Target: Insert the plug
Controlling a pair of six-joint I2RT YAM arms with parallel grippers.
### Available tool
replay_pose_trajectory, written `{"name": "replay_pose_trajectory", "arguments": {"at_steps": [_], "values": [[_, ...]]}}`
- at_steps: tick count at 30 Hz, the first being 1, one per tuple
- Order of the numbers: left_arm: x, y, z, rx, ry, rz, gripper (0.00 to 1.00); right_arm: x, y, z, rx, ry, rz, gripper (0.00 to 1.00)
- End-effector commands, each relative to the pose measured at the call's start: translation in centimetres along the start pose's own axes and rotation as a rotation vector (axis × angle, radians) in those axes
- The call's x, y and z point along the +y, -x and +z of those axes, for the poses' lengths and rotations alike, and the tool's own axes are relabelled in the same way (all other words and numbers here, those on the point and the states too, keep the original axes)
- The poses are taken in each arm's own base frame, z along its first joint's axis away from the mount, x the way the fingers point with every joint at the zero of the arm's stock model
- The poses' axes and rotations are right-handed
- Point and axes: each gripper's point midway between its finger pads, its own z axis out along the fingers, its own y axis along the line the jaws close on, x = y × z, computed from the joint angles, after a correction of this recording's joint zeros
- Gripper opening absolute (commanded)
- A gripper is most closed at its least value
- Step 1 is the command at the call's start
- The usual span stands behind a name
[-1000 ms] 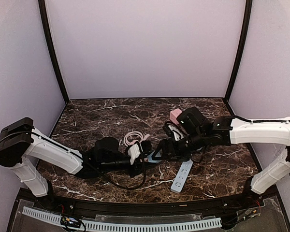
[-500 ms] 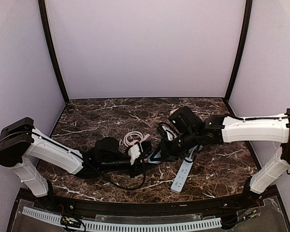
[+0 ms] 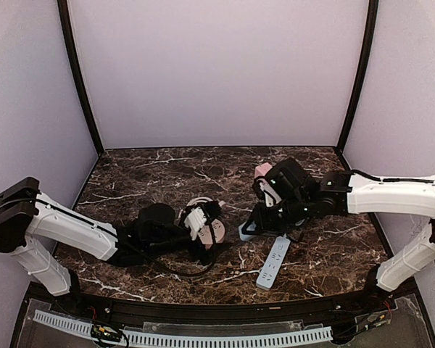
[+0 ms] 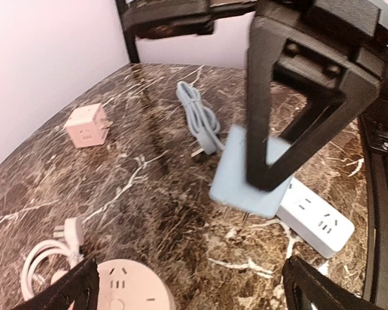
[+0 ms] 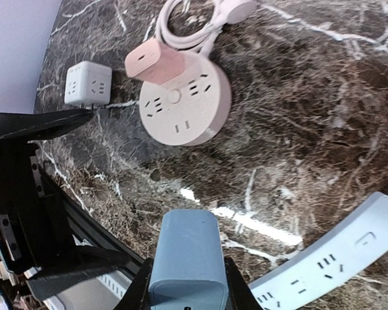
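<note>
My right gripper (image 5: 184,285) is shut on a light-blue plug block (image 5: 184,258), one black finger on each side. It hangs well above the marble with its two prongs down, beside the end of the white power strip (image 4: 313,216). From above, the plug (image 3: 246,231) sits left of the strip (image 3: 273,262). My left gripper (image 4: 194,292) is open and holds nothing. Its fingers flank a round pink socket (image 4: 126,289), a short way left of the plug.
A pink cube adapter (image 4: 86,126) and a coiled grey cable (image 4: 197,116) lie farther back. A pink cable (image 5: 200,19) and small pink adapter (image 5: 152,61) sit by the round socket (image 5: 181,106). A white cube adapter (image 5: 87,84) lies near my left fingers.
My right gripper shut on the blue plug, then my left gripper let go, opened wide and drew back left. The right arm has carried the plug slightly right, toward the strip.
</note>
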Motion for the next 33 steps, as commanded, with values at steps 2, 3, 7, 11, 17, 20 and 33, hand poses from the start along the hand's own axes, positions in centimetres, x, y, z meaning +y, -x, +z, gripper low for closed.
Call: {"name": "replay_pose_trajectory", "arguments": {"at_steps": [2, 3, 7, 11, 17, 20, 33], "values": [[5.1, 0.1, -1.8, 0.114, 0.279, -0.104, 0.97, -4.8, 1.9, -2.7, -0.153, -0.155, 0.022, 0.00], [5.8, -0.1, -2.2, 0.157, 0.312, -0.107, 0.97, -5.1, 2.3, -3.2, -0.175, -0.166, 0.022, 0.00], [7.3, -1.1, -2.1, 0.311, 0.278, -0.172, 0.99, -5.5, 3.8, -5.2, -0.268, -0.211, 0.006, 0.00], [9.1, -2.4, -1.6, 0.441, 0.236, -0.215, 0.99, -5.6, 4.5, -6.3, -0.322, -0.212, 0.003, 0.00], [9.5, -4.7, -0.5, 0.631, 0.187, -0.183, 0.96, -5.4, 4.2, -6.6, -0.312, -0.197, -0.024, 0.00], [9.1, -5.2, 0.0, 0.658, 0.146, -0.203, 0.89, -5.5, 3.8, -6.6, -0.297, -0.193, -0.036, 0.00], [10.7, -6.8, 0.7, 0.719, 0.197, -0.206, 0.66, -4.3, 2.8, -5.9, -0.250, -0.109, -0.063, 0.00]]}}
